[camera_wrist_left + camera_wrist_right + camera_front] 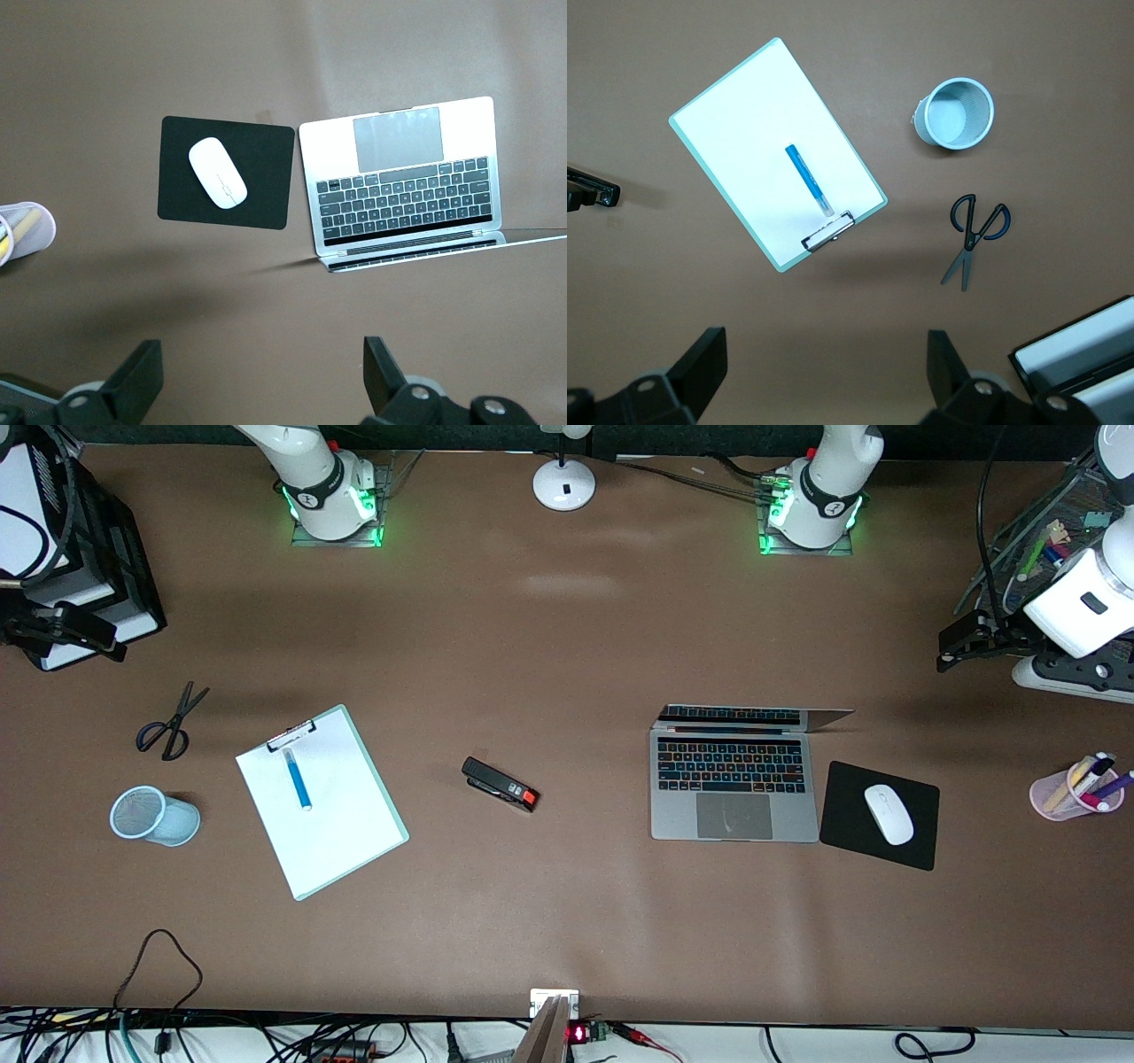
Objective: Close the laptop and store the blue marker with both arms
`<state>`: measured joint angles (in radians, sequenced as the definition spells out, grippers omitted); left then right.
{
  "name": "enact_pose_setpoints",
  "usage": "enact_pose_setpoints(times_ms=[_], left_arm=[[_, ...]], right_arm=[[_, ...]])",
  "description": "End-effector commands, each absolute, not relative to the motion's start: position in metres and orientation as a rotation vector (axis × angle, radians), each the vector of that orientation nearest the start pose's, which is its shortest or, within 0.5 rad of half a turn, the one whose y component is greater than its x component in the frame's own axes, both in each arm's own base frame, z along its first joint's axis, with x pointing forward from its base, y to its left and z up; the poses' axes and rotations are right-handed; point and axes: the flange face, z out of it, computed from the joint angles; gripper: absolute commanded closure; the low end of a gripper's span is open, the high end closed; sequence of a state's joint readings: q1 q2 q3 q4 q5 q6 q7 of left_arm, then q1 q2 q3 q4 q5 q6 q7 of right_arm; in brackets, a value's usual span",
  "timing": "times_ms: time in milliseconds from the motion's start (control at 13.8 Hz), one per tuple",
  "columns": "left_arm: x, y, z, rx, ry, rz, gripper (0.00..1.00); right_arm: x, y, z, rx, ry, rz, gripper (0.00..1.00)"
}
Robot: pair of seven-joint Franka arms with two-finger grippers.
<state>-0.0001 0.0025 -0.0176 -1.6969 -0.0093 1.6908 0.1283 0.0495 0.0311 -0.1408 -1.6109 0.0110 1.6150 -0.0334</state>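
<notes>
The laptop (733, 779) lies open on the table, lid raised; it also shows in the left wrist view (403, 177). The blue marker (298, 779) lies on a white clipboard (332, 824) toward the right arm's end, seen too in the right wrist view (808, 181). My left gripper (263, 381) is open and empty, high over bare table beside the laptop's hinge edge. My right gripper (824, 376) is open and empty, high over bare table beside the clipboard's clip end. Both hands show in the front view.
A white mouse (889, 813) sits on a black pad (850, 824) beside the laptop. A pink pen cup (1072, 788), a black stapler (500, 784), scissors (168, 726) and a light-blue mesh cup (151, 815) stand around.
</notes>
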Motion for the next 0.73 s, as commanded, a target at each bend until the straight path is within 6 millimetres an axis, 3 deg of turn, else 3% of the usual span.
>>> enact_pose_setpoints(times_ms=[0, 290, 653], left_arm=[[0.557, -0.009, 0.577, -3.162, 0.233, 0.012, 0.00], [0.557, -0.010, 0.577, -3.162, 0.235, 0.012, 0.00], [0.559, -0.008, 0.576, -3.167, 0.237, 0.013, 0.00]], right_arm=[[0.556, -0.047, 0.596, -3.137, 0.080, 0.074, 0.00], [0.561, -0.046, 0.589, -3.136, 0.077, 0.079, 0.00], [0.583, -0.036, 0.562, -3.134, 0.060, 0.080, 0.00]])
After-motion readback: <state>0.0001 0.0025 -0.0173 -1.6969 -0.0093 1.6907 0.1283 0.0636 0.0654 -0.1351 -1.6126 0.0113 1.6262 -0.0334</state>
